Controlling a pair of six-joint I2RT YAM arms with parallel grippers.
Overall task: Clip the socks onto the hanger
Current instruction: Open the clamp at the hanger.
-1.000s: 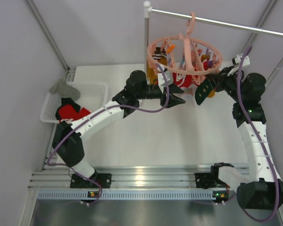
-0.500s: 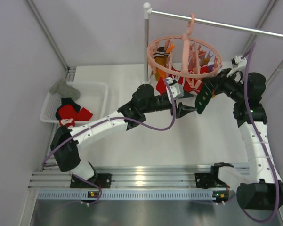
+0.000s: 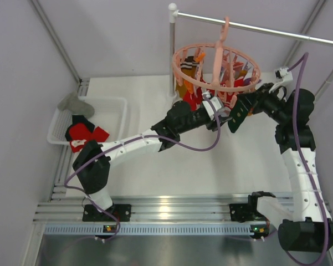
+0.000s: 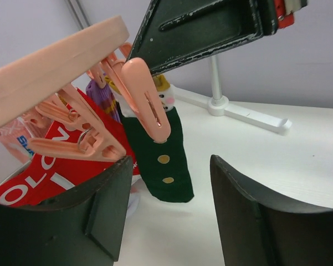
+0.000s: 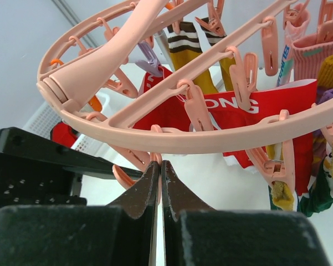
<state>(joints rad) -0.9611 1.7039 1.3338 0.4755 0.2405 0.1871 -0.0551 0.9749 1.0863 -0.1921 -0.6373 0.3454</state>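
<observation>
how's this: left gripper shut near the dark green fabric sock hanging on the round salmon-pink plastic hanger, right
No: the left gripper is open, jaws apart, in the left wrist view. The dark green sock does hang on the pink hanger.

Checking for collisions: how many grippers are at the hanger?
2. The left gripper, open, is under the hanger rim; the right gripper, shut, is just beside it.

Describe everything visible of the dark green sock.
The dark green sock hangs straight down under the hanger. Soft fabric, yellow dots, a white band with a small face and a yellow cuff on top. A salmon-pink clip overlaps its upper part. A red sock with white letters hangs beside it. The open left pincer frames it, not touching.
</observation>
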